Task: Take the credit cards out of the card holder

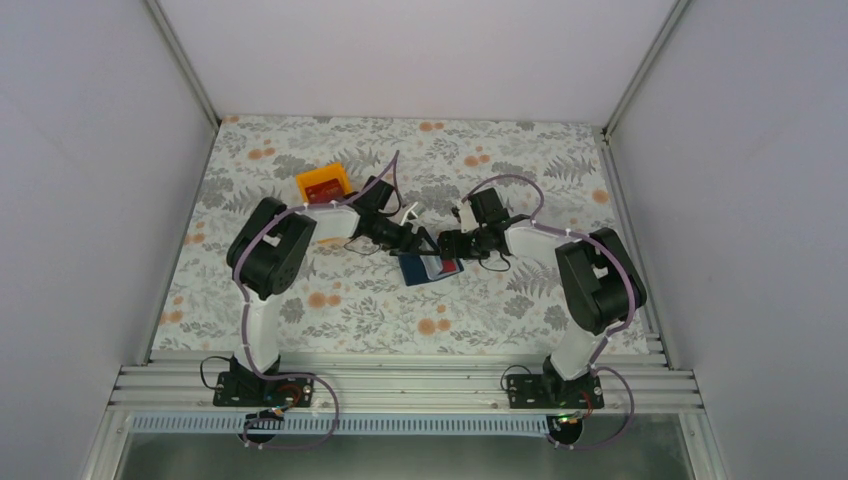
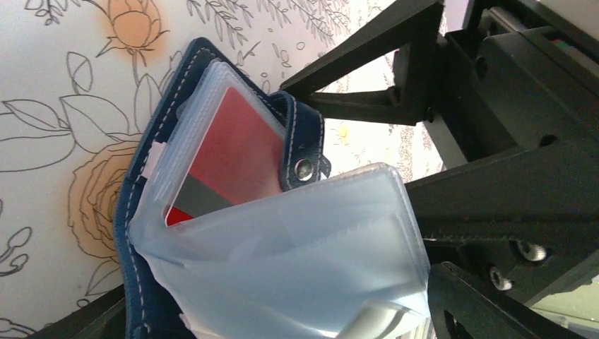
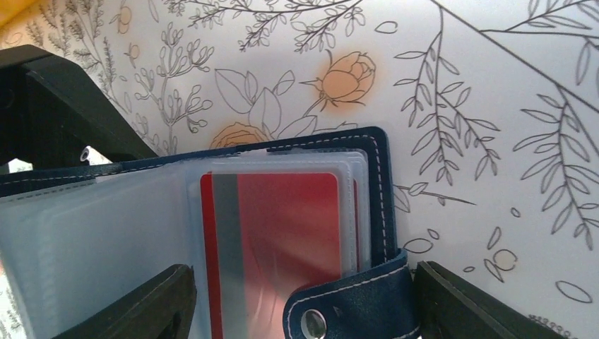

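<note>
On the floral table [image 1: 330, 310], near its middle, the blue holder [image 1: 425, 268] lies open, a red card [image 3: 275, 226] in its clear sleeve [image 2: 318, 240]. Both left fingers [image 2: 487, 307] and right fingers [image 3: 141, 304] stand spread, straddling it from opposite sides.

Orange tray [image 1: 318, 181] at back left, floral-patterned table [image 1: 330, 312], plain white walls [image 1: 90, 200]
</note>
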